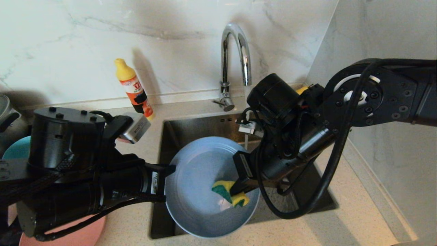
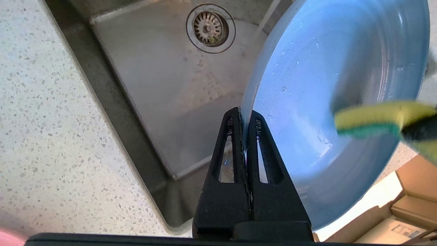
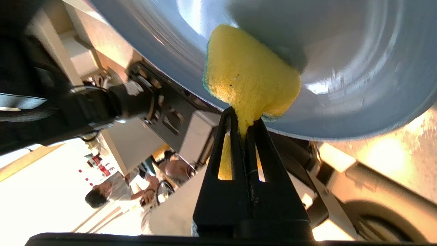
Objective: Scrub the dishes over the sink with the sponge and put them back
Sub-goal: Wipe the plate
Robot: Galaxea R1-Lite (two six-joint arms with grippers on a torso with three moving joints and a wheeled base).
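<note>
A large blue plate (image 1: pixel 198 184) hangs tilted over the steel sink (image 1: pixel 191 128), wet with small drops. My left gripper (image 1: pixel 169 169) is shut on the plate's left rim, and in the left wrist view the rim (image 2: pixel 246 102) sits pinched between the black fingers (image 2: pixel 235 143). My right gripper (image 1: pixel 235 191) is shut on the yellow and green sponge (image 1: pixel 226 192), which presses against the plate's inner face near its lower right. The right wrist view shows the sponge (image 3: pixel 249 78) squeezed at the fingertips against the plate (image 3: pixel 358 68). The drain strainer (image 2: pixel 210 28) lies below.
A chrome gooseneck faucet (image 1: pixel 235 58) stands behind the sink, with a yellow-capped detergent bottle (image 1: pixel 134 89) to its left. A pink plate (image 1: pixel 78 235) and a teal bowl (image 1: pixel 17 148) sit on the speckled counter (image 1: pixel 355 218) under my left arm. A marble wall rises on the right.
</note>
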